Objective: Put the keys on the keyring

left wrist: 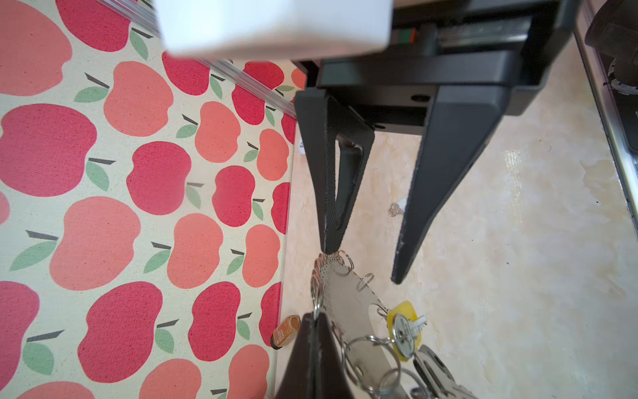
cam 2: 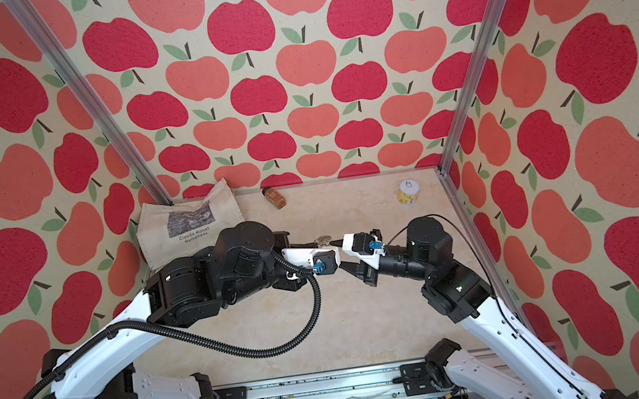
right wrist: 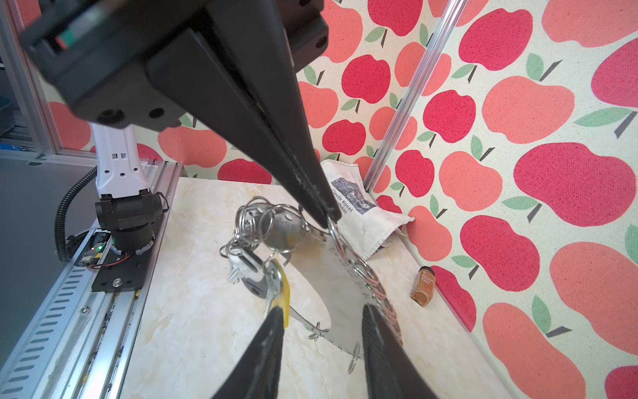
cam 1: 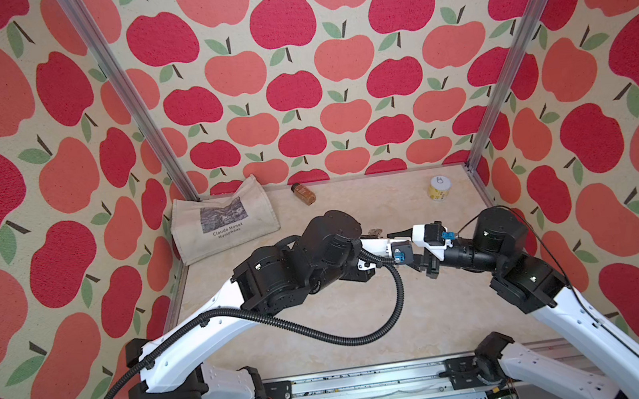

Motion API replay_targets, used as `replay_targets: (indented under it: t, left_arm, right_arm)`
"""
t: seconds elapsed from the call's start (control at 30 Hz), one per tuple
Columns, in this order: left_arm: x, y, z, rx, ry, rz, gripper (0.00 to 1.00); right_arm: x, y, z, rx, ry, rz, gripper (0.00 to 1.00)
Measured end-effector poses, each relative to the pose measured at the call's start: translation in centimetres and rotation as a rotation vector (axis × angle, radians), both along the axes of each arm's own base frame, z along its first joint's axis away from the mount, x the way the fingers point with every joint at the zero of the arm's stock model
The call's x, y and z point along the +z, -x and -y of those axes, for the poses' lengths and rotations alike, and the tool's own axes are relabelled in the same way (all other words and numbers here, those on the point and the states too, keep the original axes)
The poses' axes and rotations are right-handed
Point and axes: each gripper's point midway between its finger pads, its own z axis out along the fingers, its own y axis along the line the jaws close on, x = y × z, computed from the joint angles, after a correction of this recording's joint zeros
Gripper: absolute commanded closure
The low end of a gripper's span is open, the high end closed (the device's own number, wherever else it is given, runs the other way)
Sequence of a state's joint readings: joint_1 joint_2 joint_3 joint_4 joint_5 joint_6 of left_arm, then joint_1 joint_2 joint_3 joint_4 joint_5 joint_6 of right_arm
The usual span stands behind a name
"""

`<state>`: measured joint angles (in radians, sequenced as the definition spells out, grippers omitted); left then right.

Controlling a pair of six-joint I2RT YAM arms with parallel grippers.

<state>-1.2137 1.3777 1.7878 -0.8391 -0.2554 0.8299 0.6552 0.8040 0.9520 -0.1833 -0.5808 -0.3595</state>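
In both top views, the keyring [cam 1: 374,232] [cam 2: 323,240] is held over the middle of the table [cam 2: 368,328], with the right gripper [cam 2: 344,254] at its 4 o'clock. Left wrist view: the left gripper [left wrist: 316,315], clamped tight, pinches the keyring's ringed edge; the keys [left wrist: 396,208] hang from its rings. Right wrist view: the right gripper's jaws stand apart, straddling the keyring.
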Motion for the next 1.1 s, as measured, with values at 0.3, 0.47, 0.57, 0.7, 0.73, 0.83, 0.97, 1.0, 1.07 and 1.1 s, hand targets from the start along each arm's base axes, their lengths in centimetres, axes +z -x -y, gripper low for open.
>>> replay_targets:
  t: [0.3,0.47,0.57,0.7,0.73,0.83,0.97,1.0,1.07,1.1]
  left_arm:
    - [-0.9,0.0,0.4,-0.004,-0.035,-0.015,1.00]
    - [-0.7,0.2,0.6,-0.013,-0.031,-0.016,1.00]
    - [-0.5,0.4,0.6,-0.018,-0.029,-0.016,1.00]
    - [-0.4,0.5,0.5,-0.020,-0.033,-0.017,1.00]
    - [-0.4,0.5,0.5,-0.020,-0.035,-0.018,1.00]
    - [-0.5,0.5,0.7,-0.021,-0.036,-0.018,1.00]
    - [-0.6,0.5,0.8,-0.021,-0.040,-0.021,1.00]
    - [-0.7,0.5,0.8,-0.022,-0.042,-0.021,1.00]
    - [-0.7,0.5,0.8,-0.022,-0.042,-0.020,1.00]
    - [-0.7,0.5,0.8,-0.022,-0.042,-0.021,1.00]
  right_arm:
    - [1.5,-0.1,-0.1,-0.002,-0.042,0.055,0.64]
    - [1.5,-0.3,-0.5,0.004,-0.047,0.059,0.66]
    - [1.4,-0.4,-0.8,0.013,-0.045,0.056,0.69]
    - [1.5,-0.4,-0.9,0.015,-0.049,0.056,0.72]
    - [1.5,-0.4,-0.9,0.015,-0.051,0.056,0.73]
    - [1.6,-0.3,-0.9,0.016,-0.055,0.054,0.76]
    - [1.7,-0.2,-0.9,0.020,-0.057,0.057,0.78]
    - [1.7,-0.1,-0.9,0.020,-0.058,0.058,0.78]
    - [1.7,-0.1,-0.9,0.021,-0.058,0.057,0.77]
    - [1.7,-0.1,-0.9,0.021,-0.058,0.057,0.75]
